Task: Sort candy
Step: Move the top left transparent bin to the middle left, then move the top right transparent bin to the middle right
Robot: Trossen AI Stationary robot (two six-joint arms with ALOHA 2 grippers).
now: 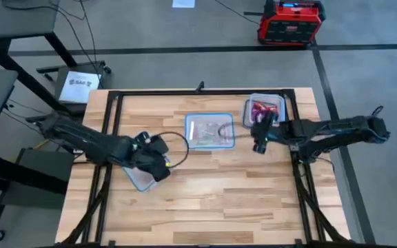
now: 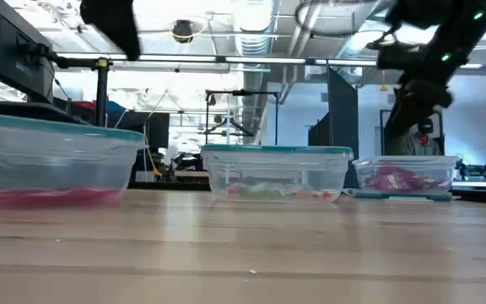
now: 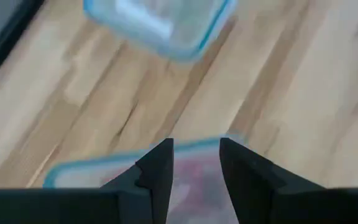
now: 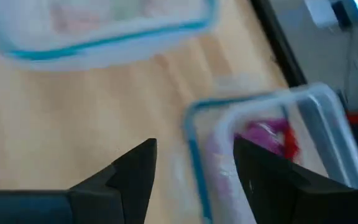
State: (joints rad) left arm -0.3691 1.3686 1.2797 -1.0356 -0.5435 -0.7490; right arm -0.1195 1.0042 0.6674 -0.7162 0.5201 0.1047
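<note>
- Three clear plastic containers with bluish rims stand on the wooden table [image 1: 205,193]: a left container [image 1: 142,179] near the left arm, a middle container [image 1: 209,131] and a right container [image 1: 266,109] at the far right.
- Candy is spread over all three: red and pink packets [image 1: 265,109] in the right container, a flat layer of red candy [image 2: 53,197] in the left one, and a mixed, paler lot [image 2: 268,192] in the middle one.
- Over the left container hangs the left gripper [image 3: 196,163], its fingers parted with nothing between them; its wrist view shows pinkish candy in the tub right beneath the tips.
- At the near-left edge of the right container hovers the right gripper [image 4: 194,163], fingers spread wide and empty, with the pink and red packets just beyond them.
- By my judgement the packets are very light, thin and crinkly, with slick foil that will slide under a loose pinch and will not be hurt by a firm one.
- A packet lying flat gives little to grip, so the better hold is likely a raised edge or a crimped end, taken from straight above.
- Packets that overlap may come up together, so a single one at the edge of the pile looks the safer pick.
- Container walls stand close to the fingers on both sides and could be knocked or dragged, since the tubs look light too.
</note>
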